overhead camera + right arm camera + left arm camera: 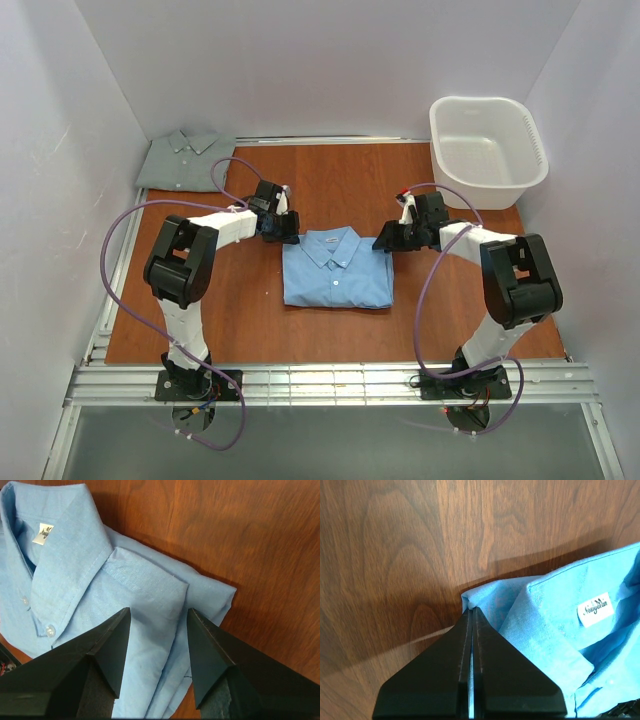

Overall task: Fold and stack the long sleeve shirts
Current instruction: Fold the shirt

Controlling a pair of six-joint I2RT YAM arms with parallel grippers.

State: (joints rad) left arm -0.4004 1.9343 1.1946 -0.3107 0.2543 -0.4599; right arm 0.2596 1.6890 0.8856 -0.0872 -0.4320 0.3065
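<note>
The sky-blue long sleeve shirt (335,268) lies folded, collar up, on the middle of the wooden table (330,185). My left gripper (285,230) is at its upper left corner. In the left wrist view this gripper (471,611) is shut on the shirt's (545,630) corner edge, with blue cloth showing between the jaws. My right gripper (385,240) is at the upper right corner. In the right wrist view it (159,612) stands open over the folded shoulder of the shirt (75,580). The grey-green shirt (185,160) lies folded at the back left.
A white plastic basket (487,150) stands at the back right corner. White walls close in the table on three sides. A metal rail (330,385) runs along the near edge by the arm bases.
</note>
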